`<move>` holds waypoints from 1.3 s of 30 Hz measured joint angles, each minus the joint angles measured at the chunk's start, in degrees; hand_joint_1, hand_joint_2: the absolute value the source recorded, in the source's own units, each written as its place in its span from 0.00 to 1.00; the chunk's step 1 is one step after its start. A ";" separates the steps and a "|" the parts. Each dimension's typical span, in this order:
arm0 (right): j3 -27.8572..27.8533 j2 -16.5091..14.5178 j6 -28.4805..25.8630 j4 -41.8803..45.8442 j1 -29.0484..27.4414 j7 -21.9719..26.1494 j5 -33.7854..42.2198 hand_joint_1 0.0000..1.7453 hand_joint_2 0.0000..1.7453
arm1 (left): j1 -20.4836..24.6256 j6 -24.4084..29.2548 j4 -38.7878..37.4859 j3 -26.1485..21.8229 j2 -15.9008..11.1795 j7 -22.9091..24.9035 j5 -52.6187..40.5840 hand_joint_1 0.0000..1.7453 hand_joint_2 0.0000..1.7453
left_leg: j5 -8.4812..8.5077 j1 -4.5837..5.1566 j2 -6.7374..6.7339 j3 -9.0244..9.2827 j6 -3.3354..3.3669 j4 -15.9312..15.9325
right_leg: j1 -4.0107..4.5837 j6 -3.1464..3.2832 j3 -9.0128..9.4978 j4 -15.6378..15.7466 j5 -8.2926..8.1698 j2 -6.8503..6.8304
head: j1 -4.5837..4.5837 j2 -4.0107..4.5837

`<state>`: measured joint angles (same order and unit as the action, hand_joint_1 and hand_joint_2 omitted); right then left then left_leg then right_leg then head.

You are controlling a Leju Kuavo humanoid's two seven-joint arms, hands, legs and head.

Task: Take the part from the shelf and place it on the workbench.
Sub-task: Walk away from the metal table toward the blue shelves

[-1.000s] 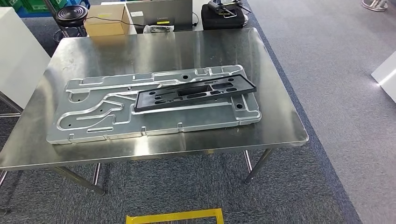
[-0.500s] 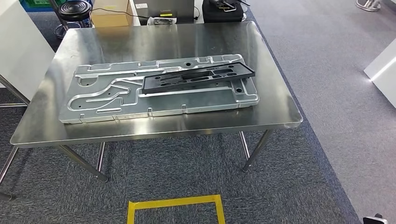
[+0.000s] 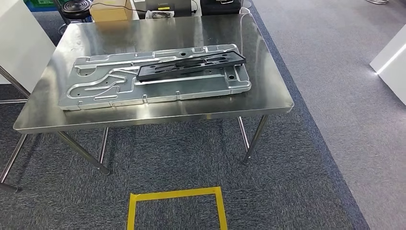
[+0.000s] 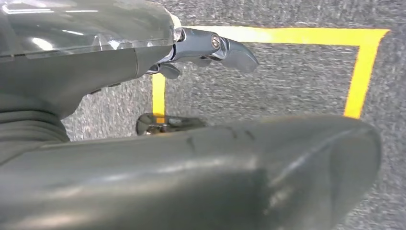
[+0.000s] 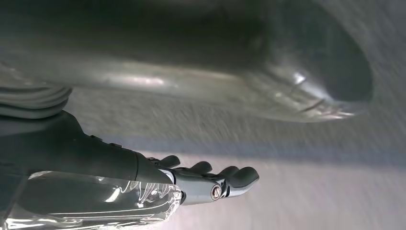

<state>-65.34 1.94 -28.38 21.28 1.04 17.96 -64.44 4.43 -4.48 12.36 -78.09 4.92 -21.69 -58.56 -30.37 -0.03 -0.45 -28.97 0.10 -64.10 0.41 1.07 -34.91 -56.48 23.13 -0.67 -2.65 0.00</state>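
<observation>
Left hand [image 4: 210, 50]: hangs above grey carpet [image 3: 191, 163] and a yellow floor marking [image 3: 174, 206]; fingers extended, holding nothing. Right hand [image 5: 210, 182]: hangs above blurred floor; fingers extended side by side, holding nothing. Both hands are well apart from the part.

Part [image 3: 191, 64]: a long, flat black panel with several slots and rectangular cut-outs. It lies on the large silver metal plate [image 3: 119, 91], toward that plate's far right portion, slightly skewed to the plate's long axis.

The plate rests on the steel workbench [image 3: 158, 117]. Bare tabletop borders the plate on all sides, widest along the back. Open carpet lies between the floor marking and the workbench's near edge.
</observation>
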 joint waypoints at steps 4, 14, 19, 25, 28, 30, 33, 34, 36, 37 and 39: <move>2.16 -1.25 3.69 -3.69 0.44 -3.16 -5.31 0.00 0.00 | 0.27 -0.31 0.08 0.10 -0.20 -0.43 -0.67 0.00 0.00 | -1.07 0.71 -0.06 5.76 1.55 9.56 | -0.02 -1.09 -0.84 -0.30 -1.98 -0.26 | 0.01 0.00; 5.52 -2.96 8.81 -7.22 0.95 -5.22 -7.87 0.00 0.00 | 0.09 -0.51 0.08 0.29 0.01 -0.53 -1.38 0.00 0.00 | 5.67 0.20 -0.46 -2.98 2.33 8.38 | -1.68 -3.70 0.92 -12.86 6.37 0.42 | 0.01 0.00; 6.11 -3.69 9.65 -7.76 1.44 -5.90 -8.22 0.00 0.00 | 0.11 -0.52 0.08 0.34 0.18 -0.60 -1.59 0.00 0.00 | 7.82 0.14 -0.47 -5.70 0.60 6.86 | -1.09 -2.12 10.30 1.69 7.76 0.54 | 0.00 0.00; 6.53 -4.20 9.77 -8.18 1.49 -6.06 -8.23 0.00 0.00 | -0.19 -0.54 0.08 0.34 0.21 -0.60 -1.61 0.00 0.00 | -3.11 -0.38 -0.07 -9.59 -0.84 -5.37 | -1.02 -0.07 6.06 1.68 3.92 0.00 | 0.00 0.00; 6.62 -4.32 9.78 -8.27 1.47 -6.09 -8.23 0.00 0.00 | -0.18 -0.55 0.08 0.34 0.21 -0.60 -1.61 0.00 0.00 | -2.11 -0.49 -0.06 -7.93 -0.98 -9.31 | -0.91 -0.31 3.01 0.92 2.10 -0.03 | 0.01 0.00; 6.66 -4.45 9.78 -8.33 1.50 -6.12 -8.23 0.00 0.00 | -0.07 -0.55 0.08 0.34 0.20 -0.60 -1.61 0.00 0.00 | 0.35 -0.52 -0.05 -2.18 -0.70 -2.60 | -0.89 -0.70 1.21 0.10 1.18 0.00 | 0.00 0.00; 6.71 -4.55 9.78 -8.37 1.58 -6.14 -8.23 0.00 0.00 | 0.15 -0.55 0.08 0.35 0.20 -0.62 -1.61 0.00 0.00 | -1.04 -0.23 0.05 4.42 0.23 7.62 | -0.68 -1.64 -0.16 -0.89 -0.04 -0.04 | 0.00 0.00; 6.72 -4.56 9.79 -8.38 1.57 -6.15 -8.23 0.00 0.00 | 0.13 -0.55 0.08 0.36 0.20 -0.63 -1.61 0.00 0.00 | -1.19 -0.11 0.05 4.51 0.63 8.41 | -0.67 -2.02 -0.31 -0.95 -0.51 -0.08 | 0.01 0.00; 6.72 -4.56 9.97 -8.41 1.45 -6.25 -8.25 0.00 0.00 | 0.02 -0.54 0.08 0.36 0.28 -0.63 -1.65 0.00 0.00 | -0.22 -0.18 -0.14 3.50 1.53 8.38 | -0.86 -2.75 -0.82 -1.38 -0.24 0.02 | 0.00 0.00; 6.72 -4.58 10.28 -8.46 1.38 -6.42 -8.29 0.00 0.00 | -0.01 -0.52 0.08 0.37 0.32 -0.62 -1.70 0.00 0.00 | 0.46 -0.22 -0.26 2.83 2.00 8.45 | -0.99 -3.04 -1.37 -2.60 1.45 0.15 | 0.00 0.00; 6.72 -4.66 11.10 -8.59 1.30 -7.01 -8.47 0.00 0.00 | 0.01 -0.47 0.08 0.41 0.35 -0.60 -1.85 0.00 0.00 | 1.91 -0.17 -0.41 1.13 2.62 8.48 | -1.18 -3.46 -3.04 -8.12 7.31 0.36 | 0.00 0.00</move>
<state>-58.62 -2.72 -17.28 12.69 2.34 10.95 -72.91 4.44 -4.95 12.44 -77.68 5.27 -22.29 -60.42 -28.46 -0.21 -0.87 -27.84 2.73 -55.62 -0.77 -2.39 -37.95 -64.60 30.44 -0.31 -2.64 0.00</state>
